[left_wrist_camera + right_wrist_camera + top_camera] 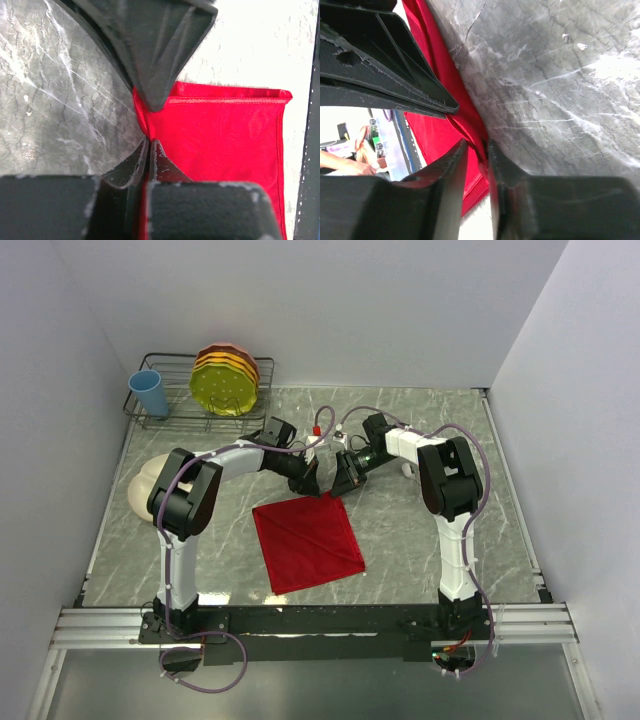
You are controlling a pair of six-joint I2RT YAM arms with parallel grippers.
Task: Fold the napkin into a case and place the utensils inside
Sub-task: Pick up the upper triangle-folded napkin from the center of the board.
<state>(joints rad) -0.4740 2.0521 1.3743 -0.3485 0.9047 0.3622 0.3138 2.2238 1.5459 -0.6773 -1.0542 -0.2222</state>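
The red napkin lies as a slightly turned square on the marble table. Both grippers meet at its far corner. My left gripper is shut on the cloth's edge, its jaws pressed together on the red napkin at their tips. My right gripper faces it from the other side. Its jaws stand narrow around a raised fold of the napkin, the cloth touching both tips. A spoon-like utensil lies by the right arm.
A wire rack at the back left holds yellow and orange plates and a blue cup. A cream plate lies at the left, partly under the left arm. Walls close in the left, back and right.
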